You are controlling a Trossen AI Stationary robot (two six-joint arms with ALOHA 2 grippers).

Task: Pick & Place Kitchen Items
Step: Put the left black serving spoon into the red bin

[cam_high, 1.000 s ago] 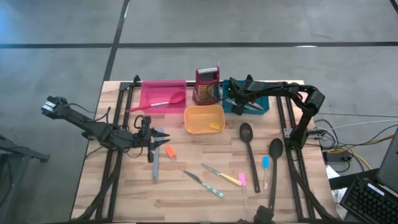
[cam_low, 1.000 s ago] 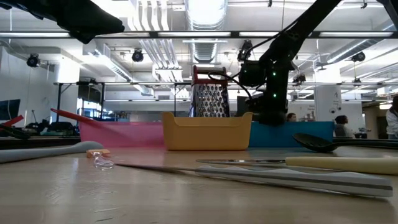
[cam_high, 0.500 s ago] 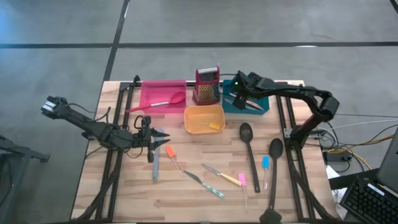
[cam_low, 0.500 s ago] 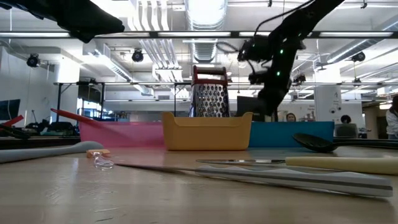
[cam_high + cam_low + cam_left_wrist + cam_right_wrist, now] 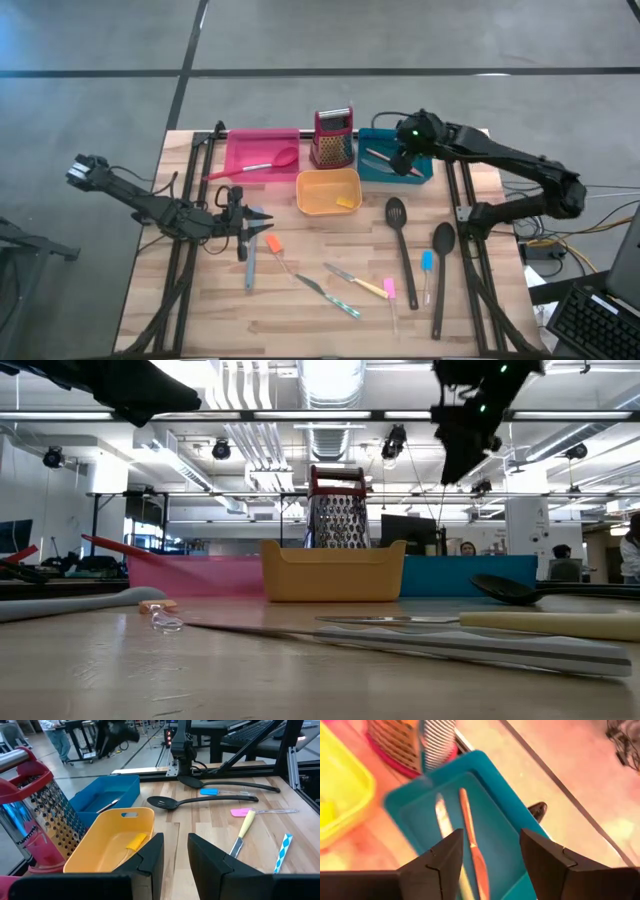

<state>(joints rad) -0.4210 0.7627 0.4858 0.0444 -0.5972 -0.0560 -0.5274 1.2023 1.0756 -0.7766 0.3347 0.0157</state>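
Right hand (image 5: pixel 403 160) spread above teal tray (image 5: pixel 385 172), knives (image 5: pixel 470 840) blurred, left hand (image 5: pixel 262 224) state unclear.

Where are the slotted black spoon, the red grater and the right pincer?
slotted black spoon (image 5: pixel 396 212): high view, on its slotted head.
red grater (image 5: pixel 334 140): high view, on its metal face.
right pincer (image 5: pixel 402 163): high view, between its fingertips, above the teal tray (image 5: pixel 425 172).

Left gripper (image 5: pixel 175 851), fingers slightly apart and empty, faces a yellow tray (image 5: pixel 107 847) holding a yellow piece (image 5: pixel 135 841); grater (image 5: pixel 32 815) beside; blue tray (image 5: pixel 102 797) beyond.
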